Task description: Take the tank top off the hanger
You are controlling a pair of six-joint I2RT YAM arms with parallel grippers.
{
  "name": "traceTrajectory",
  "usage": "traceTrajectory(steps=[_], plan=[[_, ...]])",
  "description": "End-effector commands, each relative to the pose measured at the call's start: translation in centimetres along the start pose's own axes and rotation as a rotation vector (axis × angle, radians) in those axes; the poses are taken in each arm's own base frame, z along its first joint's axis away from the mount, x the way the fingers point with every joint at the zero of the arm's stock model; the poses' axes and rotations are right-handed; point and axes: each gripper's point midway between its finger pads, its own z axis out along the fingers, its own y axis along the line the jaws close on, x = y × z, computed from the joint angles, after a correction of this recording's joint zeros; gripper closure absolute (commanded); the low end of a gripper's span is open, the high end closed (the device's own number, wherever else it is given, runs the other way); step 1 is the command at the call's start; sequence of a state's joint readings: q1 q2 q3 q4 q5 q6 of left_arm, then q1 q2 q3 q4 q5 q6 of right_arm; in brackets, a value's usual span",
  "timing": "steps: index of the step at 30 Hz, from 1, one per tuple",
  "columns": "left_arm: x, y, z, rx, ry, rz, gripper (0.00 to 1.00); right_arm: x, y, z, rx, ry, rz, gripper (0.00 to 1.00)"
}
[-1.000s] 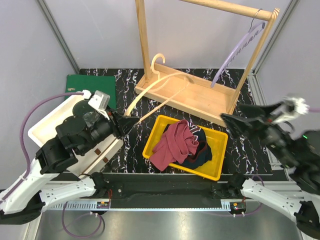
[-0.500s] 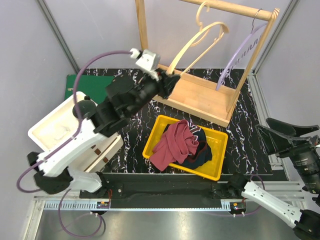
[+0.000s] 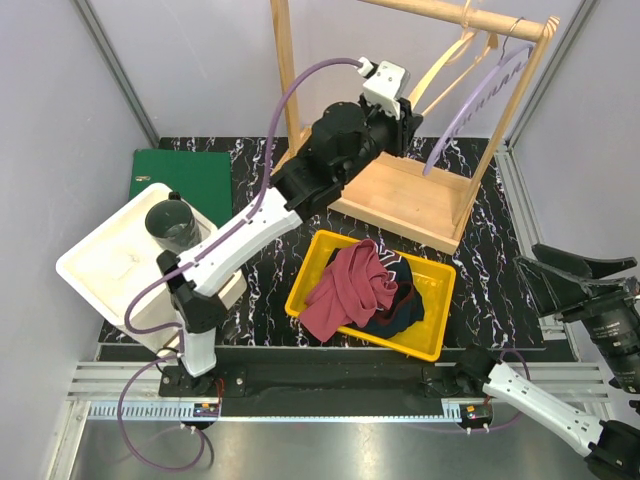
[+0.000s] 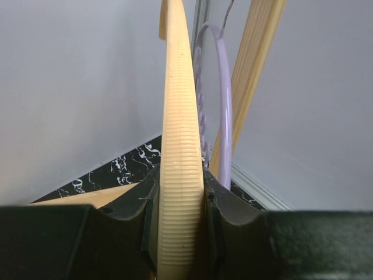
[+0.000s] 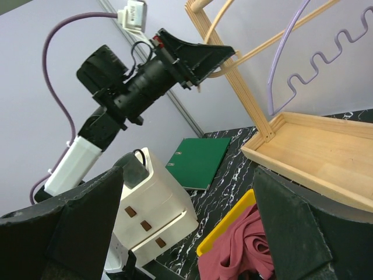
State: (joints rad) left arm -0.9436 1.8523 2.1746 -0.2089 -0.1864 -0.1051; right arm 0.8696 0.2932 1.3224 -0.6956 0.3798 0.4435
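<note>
**Figure.** The maroon fabric tank top (image 3: 350, 285) lies crumpled in the yellow plastic bin (image 3: 400, 347) on the black marbled tabletop (image 3: 250, 260), partly over a dark navy cloth (image 3: 405, 300) and clear of any hanger. The pale wooden hanger (image 3: 447, 66) is bare. It is raised to the top rail of the wooden clothes rack (image 3: 400, 195), just beside the lilac wavy wire hanger (image 3: 478, 95) that hangs there. The left end effector (image 4: 180, 195) pinches the ribbed arm of the wooden hanger between both fingers, with its arm stretched high and far across the tabletop. The right end effector (image 3: 532, 262) is spread wide, holds nothing, and sits well apart at the right edge. Judged from this layout, the removal itself appears complete, and the step in hand is hanging the bare hanger on the rail. Whether its hook is seated over the rail cannot be told from these views. The next move calls for lowering the hook onto the rail without knocking the wire hanger — then parting the fingers and drawing the arm back.
</note>
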Motion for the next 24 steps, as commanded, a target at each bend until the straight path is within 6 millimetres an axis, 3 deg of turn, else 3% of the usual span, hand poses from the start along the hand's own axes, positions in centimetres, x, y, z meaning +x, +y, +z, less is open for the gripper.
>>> traceTrajectory(steps=[1,6,11,14,15,18,19,24], plan=[[-5.5,-0.6,0.8,0.043,-0.189,-0.053,1.0,0.2,0.1,0.0,-0.004,0.005,0.024,0.0],[-2.1,0.9,3.2,0.035,-0.122,-0.098,1.0,0.7,0.0,0.3,0.004,0.018,0.019,0.0],[1.5,0.9,2.7,0.071,-0.044,-0.122,1.0,1.9,-0.9,1.0,0.041,0.037,0.008,0.0],[2.4,0.4,1.3,0.132,-0.02,-0.131,0.75,2.8,-1.3,1.4,0.061,0.054,0.001,0.0],[2.5,0.5,0.9,0.138,-0.014,-0.132,0.61,3.1,-1.4,1.6,0.065,0.061,-0.002,0.0],[2.7,0.6,-0.9,0.155,0.02,-0.14,0.44,3.9,-1.5,2.2,0.074,0.079,-0.009,0.0],[2.8,0.6,-1.5,0.162,0.034,-0.149,0.33,4.2,-1.6,2.4,0.075,0.083,-0.007,0.0],[2.3,0.2,-6.5,0.204,0.051,-0.184,0.13,6.7,-1.9,4.1,0.086,0.122,-0.013,0.0]])
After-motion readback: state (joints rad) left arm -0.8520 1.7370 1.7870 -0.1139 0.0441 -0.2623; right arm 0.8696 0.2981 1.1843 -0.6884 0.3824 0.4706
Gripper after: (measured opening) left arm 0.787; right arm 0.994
